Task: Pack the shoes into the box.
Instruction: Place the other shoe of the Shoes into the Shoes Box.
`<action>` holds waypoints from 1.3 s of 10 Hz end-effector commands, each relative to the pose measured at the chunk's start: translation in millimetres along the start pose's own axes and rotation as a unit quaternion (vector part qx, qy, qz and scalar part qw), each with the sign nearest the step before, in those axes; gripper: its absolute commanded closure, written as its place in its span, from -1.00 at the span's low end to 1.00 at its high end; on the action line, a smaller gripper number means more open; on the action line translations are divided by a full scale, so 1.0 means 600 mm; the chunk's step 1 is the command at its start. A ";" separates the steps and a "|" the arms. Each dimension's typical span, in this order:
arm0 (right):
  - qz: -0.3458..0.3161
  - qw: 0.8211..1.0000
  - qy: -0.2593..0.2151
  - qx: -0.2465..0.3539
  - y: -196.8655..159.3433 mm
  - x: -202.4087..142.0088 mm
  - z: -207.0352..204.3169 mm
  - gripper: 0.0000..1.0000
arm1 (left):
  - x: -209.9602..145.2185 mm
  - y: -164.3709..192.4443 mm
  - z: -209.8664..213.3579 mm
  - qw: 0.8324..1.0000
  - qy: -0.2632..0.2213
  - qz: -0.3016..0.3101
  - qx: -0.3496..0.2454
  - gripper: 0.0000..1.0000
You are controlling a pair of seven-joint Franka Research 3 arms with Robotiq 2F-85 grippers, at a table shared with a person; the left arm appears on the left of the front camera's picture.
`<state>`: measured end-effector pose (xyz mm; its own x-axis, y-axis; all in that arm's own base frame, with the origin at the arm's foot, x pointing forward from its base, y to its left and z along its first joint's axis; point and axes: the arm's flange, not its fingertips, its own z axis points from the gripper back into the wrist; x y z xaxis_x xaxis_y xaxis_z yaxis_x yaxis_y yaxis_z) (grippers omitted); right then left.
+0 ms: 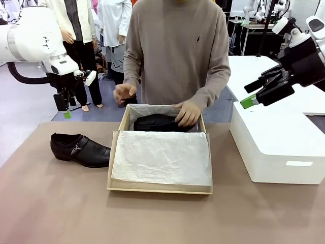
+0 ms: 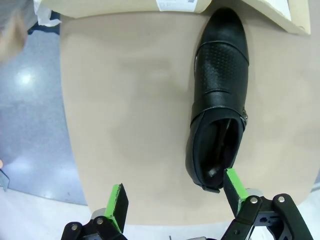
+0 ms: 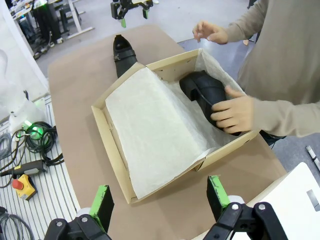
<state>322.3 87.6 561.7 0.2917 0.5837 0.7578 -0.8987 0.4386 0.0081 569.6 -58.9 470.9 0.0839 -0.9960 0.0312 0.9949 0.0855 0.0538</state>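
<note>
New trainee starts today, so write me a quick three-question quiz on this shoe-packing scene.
1. True or false: a person's hand rests on the shoe inside the box.
2. Where is the other shoe? A) on the table, beside the box; B) on the floor; C) held in a pincer.
3. Is the left pincer open or shut?

Key: 1 true; 2 A; 3 open.

Front, R-wrist cams — share box (image 1: 160, 189).
</note>
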 end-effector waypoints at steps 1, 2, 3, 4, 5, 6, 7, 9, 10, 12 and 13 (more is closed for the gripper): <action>0.010 1.000 -0.013 0.007 -0.006 0.003 -0.001 -1.00 | -0.002 0.001 0.003 1.000 0.001 0.003 0.001 -1.00; 0.010 1.000 -0.013 0.007 -0.006 0.003 -0.001 -1.00 | 0.000 0.000 0.000 1.000 0.000 0.000 0.000 -1.00; 0.010 1.000 -0.013 0.007 -0.006 0.003 -0.001 -1.00 | -0.005 -0.006 -0.007 1.000 0.002 -0.003 0.006 -1.00; 0.010 1.000 -0.013 0.007 -0.006 0.003 -0.001 -1.00 | -0.013 -0.015 -0.015 1.000 0.000 -0.001 0.000 -1.00; 0.010 1.000 -0.013 0.007 -0.006 0.003 -0.001 -1.00 | -0.022 -0.022 -0.028 1.000 0.007 0.001 0.001 -1.00; 0.010 1.000 -0.013 0.007 -0.006 0.003 -0.001 -1.00 | -0.029 -0.025 -0.043 1.000 0.009 -0.003 -0.006 -1.00; 0.010 1.000 -0.013 0.007 -0.006 0.003 -0.001 -1.00 | -0.034 -0.028 -0.055 1.000 0.010 -0.008 -0.010 -1.00; 0.010 1.000 -0.013 0.007 -0.006 0.003 -0.001 -1.00 | -0.039 -0.032 -0.076 1.000 0.005 -0.007 -0.019 -1.00; 0.010 1.000 -0.013 0.007 -0.006 0.003 -0.001 -1.00 | -0.040 -0.035 -0.087 1.000 0.003 -0.007 -0.021 -1.00; 0.010 1.000 -0.013 0.007 -0.006 0.003 -0.001 -1.00 | -0.043 -0.033 -0.106 1.000 0.000 -0.019 -0.024 -1.00; 0.010 1.000 -0.013 0.007 -0.006 0.003 -0.001 -1.00 | -0.045 -0.031 -0.113 0.999 -0.005 -0.027 -0.025 -1.00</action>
<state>322.4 87.5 561.7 0.2916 0.5837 0.7578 -0.8987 0.4386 0.0080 553.4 -42.5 406.7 0.0692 -0.9974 0.0182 0.9976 0.0690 -0.0062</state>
